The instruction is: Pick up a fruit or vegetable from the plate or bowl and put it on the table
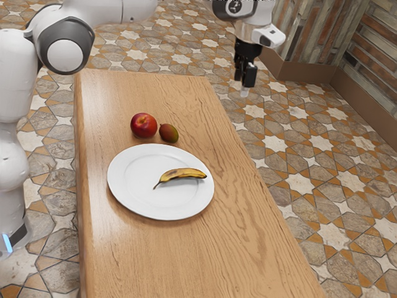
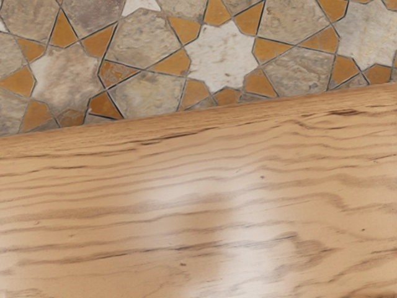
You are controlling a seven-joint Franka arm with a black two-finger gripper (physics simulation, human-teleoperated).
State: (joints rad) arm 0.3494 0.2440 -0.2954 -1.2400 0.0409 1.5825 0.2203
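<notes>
Banana [image 1: 180,174] on the white plate [image 1: 127,195], approach step: my gripper [image 1: 242,87] stands open and empty, well apart from the fruit. Next move, I judge — travel above the banana, descend astride its middle, close, then lift toward bare tabletop [image 1: 155,261].

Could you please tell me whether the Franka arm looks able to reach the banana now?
Probably yes: the banana lies uncovered on the plate, the red fruit and mango sit outside it, and the way from above looks free.
</notes>
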